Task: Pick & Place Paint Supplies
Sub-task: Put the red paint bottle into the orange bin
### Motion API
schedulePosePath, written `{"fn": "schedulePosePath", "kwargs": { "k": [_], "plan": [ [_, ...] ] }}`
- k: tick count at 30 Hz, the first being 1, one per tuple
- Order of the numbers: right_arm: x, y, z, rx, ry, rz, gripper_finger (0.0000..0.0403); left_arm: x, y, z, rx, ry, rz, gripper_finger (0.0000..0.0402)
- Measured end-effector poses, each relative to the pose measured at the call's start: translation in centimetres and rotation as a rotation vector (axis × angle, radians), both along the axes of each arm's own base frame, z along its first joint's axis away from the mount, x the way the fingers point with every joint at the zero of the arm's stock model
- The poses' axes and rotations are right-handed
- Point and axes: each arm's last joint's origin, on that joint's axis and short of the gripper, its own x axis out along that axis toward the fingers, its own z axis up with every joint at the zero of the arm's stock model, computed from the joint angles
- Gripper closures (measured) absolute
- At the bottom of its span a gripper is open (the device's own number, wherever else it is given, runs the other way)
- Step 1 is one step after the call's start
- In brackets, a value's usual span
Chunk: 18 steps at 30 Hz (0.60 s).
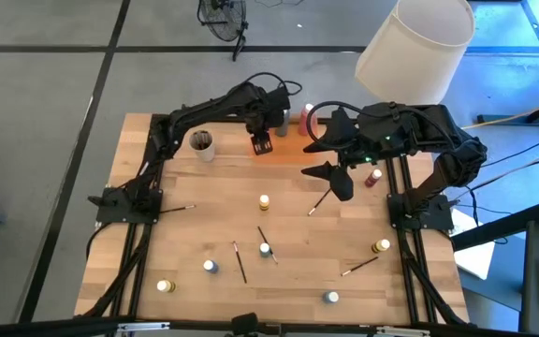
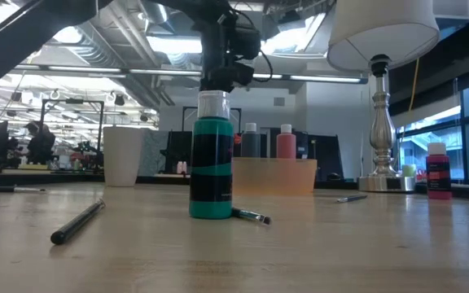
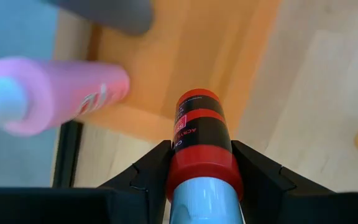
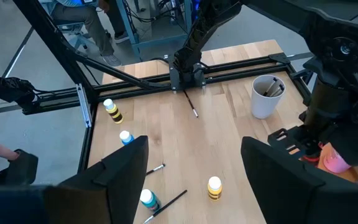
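The left tool (image 3: 201,186) is clamped on a red paint bottle (image 3: 201,140), holding it over the orange tray (image 1: 288,140) beside a pink bottle (image 3: 55,93), apparently to set it down, while the right tool (image 1: 337,173) hovers open nearby.

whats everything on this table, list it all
table: one, light wood
tray: one, orange, far edge
pink bottle: one, in tray
grey bottle: one, in tray
red bottle: one, white cap, held by the tray
yellow pots: three, scattered
blue and teal pots: three, near half
red pot: one, right side
brushes: several, dark, scattered
cup: one, beige, left of tray
lamp: one, white shade, far right
left hand: shut on red bottle
right hand: open, empty, above table
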Motion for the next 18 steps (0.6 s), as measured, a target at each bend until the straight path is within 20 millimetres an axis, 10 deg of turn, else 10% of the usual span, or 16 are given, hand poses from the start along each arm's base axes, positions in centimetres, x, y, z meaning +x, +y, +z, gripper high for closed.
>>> {"fn": "schedulePosePath", "kwargs": {
  "k": [18],
  "plan": [
    [0.0,0.0,0.0,0.001,0.0,0.001,0.0141,0.6,0.5,-1.2,-0.008,0.019,-0.158,0.0254]
  ]
}}
